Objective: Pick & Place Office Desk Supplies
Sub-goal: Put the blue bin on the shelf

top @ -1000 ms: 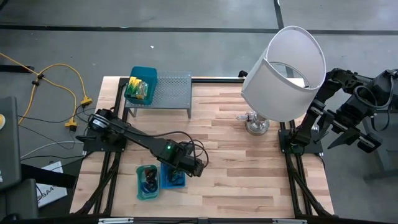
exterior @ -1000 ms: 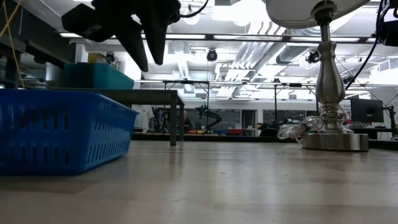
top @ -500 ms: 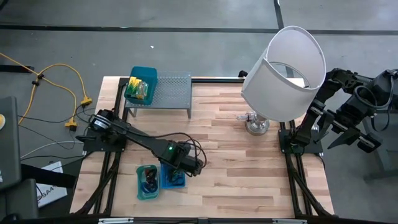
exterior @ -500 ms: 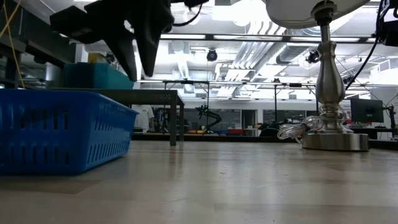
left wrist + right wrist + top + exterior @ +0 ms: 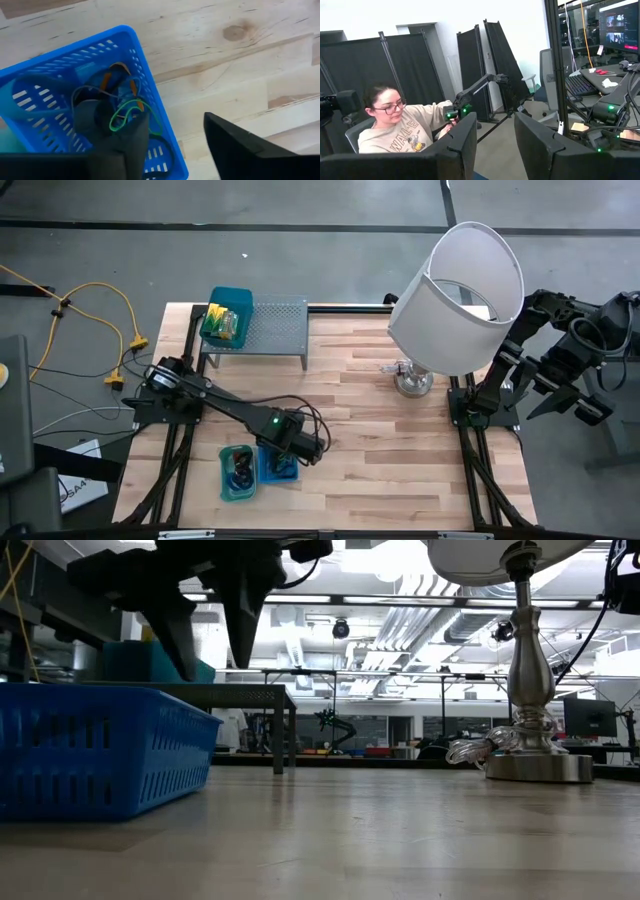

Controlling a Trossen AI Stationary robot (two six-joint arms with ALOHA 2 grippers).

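Left hand [image 5: 205,635] spread above blue basket [image 5: 100,745] — wooden table [image 5: 380,430].

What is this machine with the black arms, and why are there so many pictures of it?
It is a robot with two arms, tidying small desk things. One camera looks down from above, one peeks across the table, and one sits on each wrist. The left gripper hangs over a blue basket with its fingers open and empty. Inside lie thin bands, green, orange and dark. Next to it sits a teal tray. Another teal tray rests on a grey rack, and a big lamp stands on the table. The right gripper waits off to the side, facing a person in the room.
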